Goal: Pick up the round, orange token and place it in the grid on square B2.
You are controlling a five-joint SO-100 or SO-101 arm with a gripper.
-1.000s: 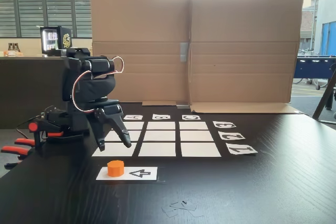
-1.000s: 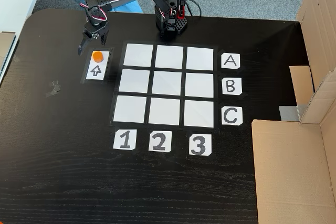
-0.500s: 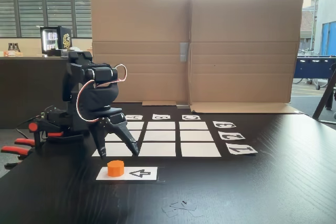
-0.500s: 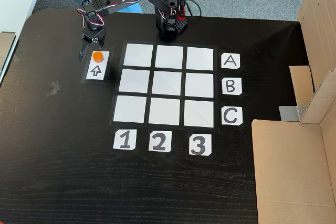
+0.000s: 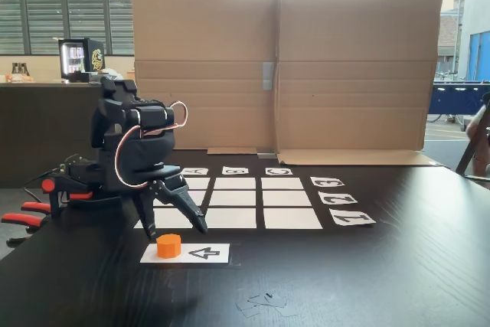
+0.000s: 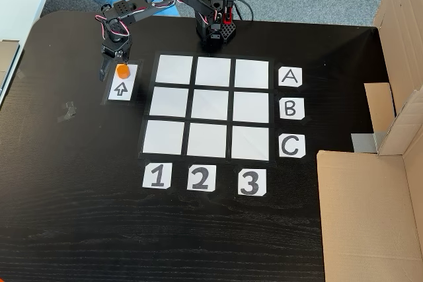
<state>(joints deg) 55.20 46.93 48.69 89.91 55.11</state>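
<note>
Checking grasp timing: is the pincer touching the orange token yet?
Apart. In a fixed view the open pincer fingertips hang just above the token, with a gap visible.

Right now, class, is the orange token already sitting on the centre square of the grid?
No: the token rests on the arrow strip beside the grid.

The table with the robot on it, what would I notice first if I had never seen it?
Probably the bright orange token, sitting on a white strip with a black arrow near one edge of the dark table. The black gripper hangs just over it with its jaws spread open. Next to that is the grid of nine white squares, with A, B, C along one side and 1, 2, 3 along another.
</note>
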